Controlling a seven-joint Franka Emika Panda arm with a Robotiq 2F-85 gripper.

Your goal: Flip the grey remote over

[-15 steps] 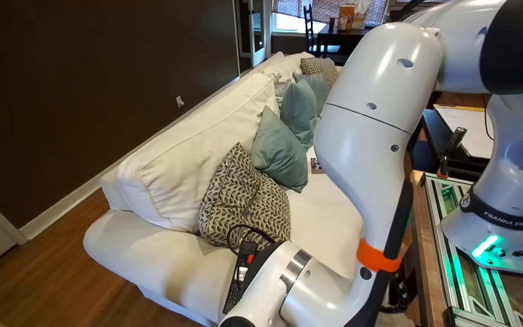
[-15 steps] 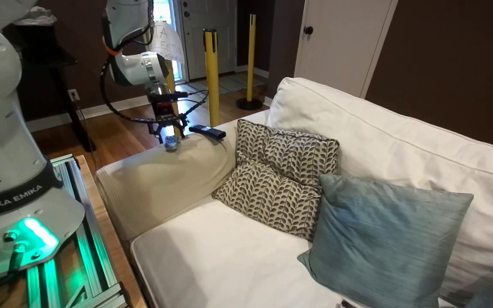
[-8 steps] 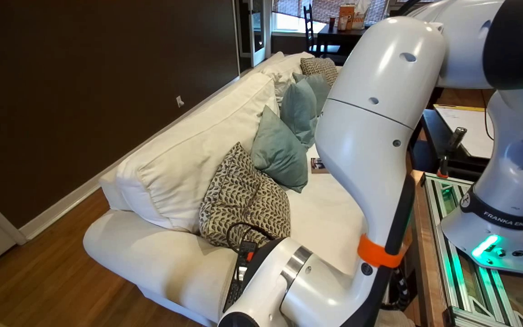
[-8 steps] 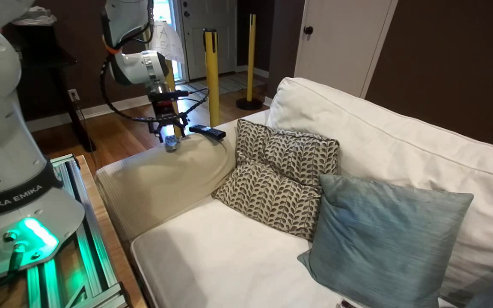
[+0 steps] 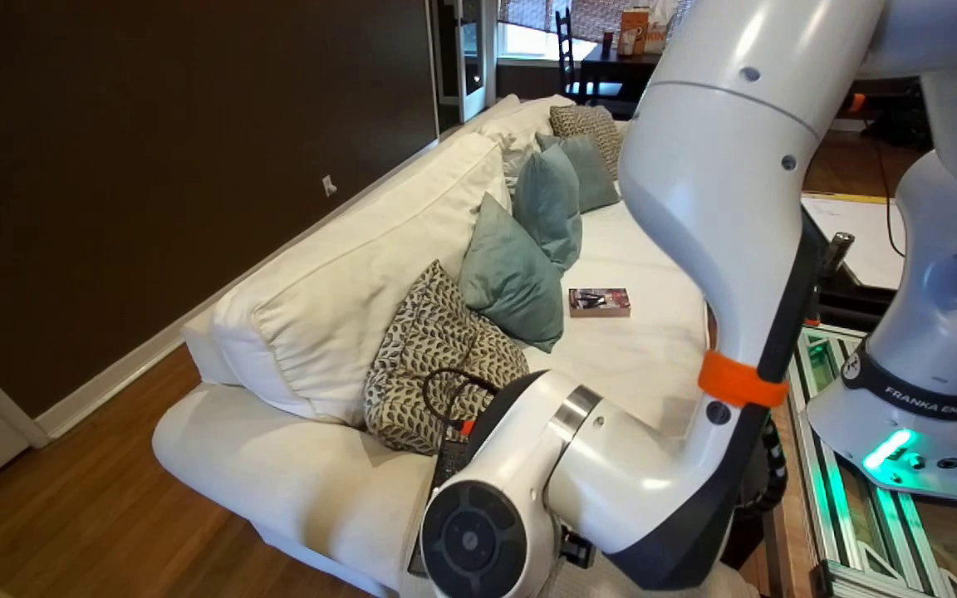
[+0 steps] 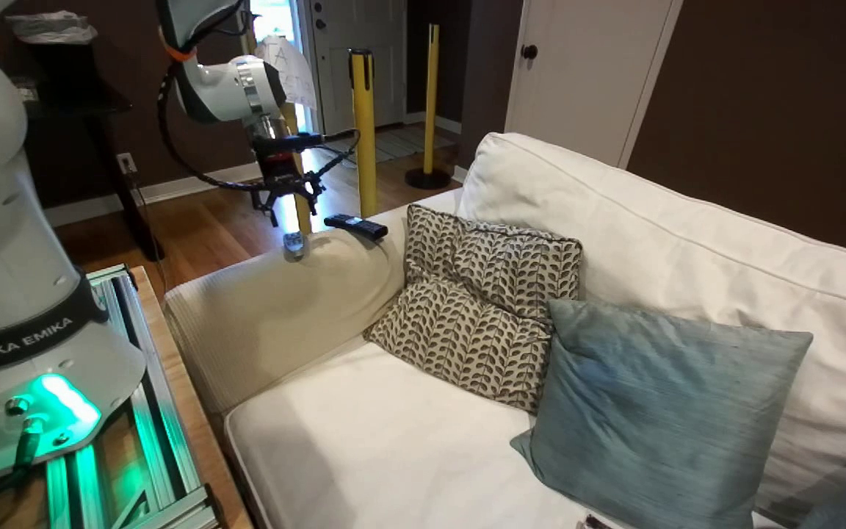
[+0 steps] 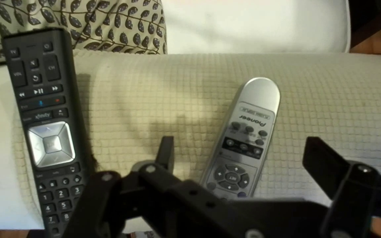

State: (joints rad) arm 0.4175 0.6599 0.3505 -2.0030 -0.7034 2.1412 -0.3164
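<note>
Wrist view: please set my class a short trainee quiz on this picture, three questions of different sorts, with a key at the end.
1. Multiple choice: which face of the grey remote is up?
A) the plain back
B) the button face
C) neither, it stands on edge

2. True or false: the tool is open and holds nothing.

3. Short answer: which remote lies nearer the leaf-patterned cushion?

Key: 1: B. 2: True. 3: The black remote.

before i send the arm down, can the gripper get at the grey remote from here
Likely yes: the gripper hangs above the grey remote, which shows between its open jaws in the wrist view, with nothing seen lying on it. The black remote lies off to one side.
</note>
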